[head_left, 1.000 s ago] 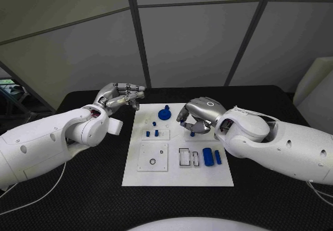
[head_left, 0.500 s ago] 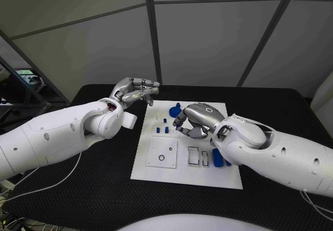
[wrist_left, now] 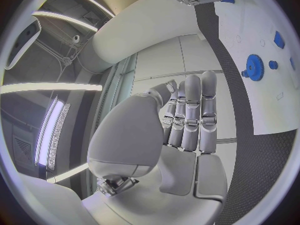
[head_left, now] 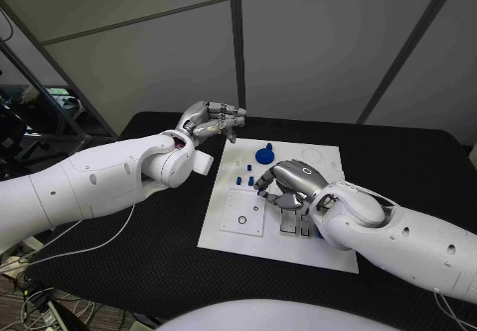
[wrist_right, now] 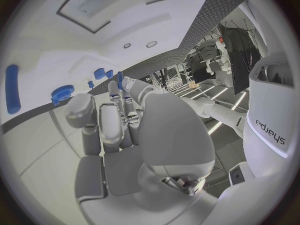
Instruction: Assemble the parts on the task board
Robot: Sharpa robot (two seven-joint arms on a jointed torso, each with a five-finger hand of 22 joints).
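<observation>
White task board (head_left: 316, 155) lies at centre of black tabletop (head_left: 149, 255), long axis running away from the robot. Blue gear-shaped part (head_left: 265, 155) w/ a short peg at its far edge stands on the board's far half; several small blue pegs (head_left: 245, 181) stand upright in a row just nearer, beside the gear. Nearer still sits a square white inset plate (head_left: 243, 214) w/ a small black ring (head_left: 242, 221) on it, and next to it, rectangular slots (head_left: 289, 222) partly hidden by the right hand. Right hand (head_left: 287, 185) hovers over the board's middle, approx. between pegs and slots; fingers (head_left: 270, 196) curled downward and inward, but whether they pinch a part cannot be told; right wrist view shows a small blue piece (wrist_right: 120, 80) close by the fingertips, contact unclear. A long blue bar (wrist_right: 12, 88) lies flat on the board in that same view. Left hand (head_left: 211, 121) is raised above the tabletop just off the board's far left corner, fingers (wrist_left: 194, 112) bent together, holding nothing.
</observation>
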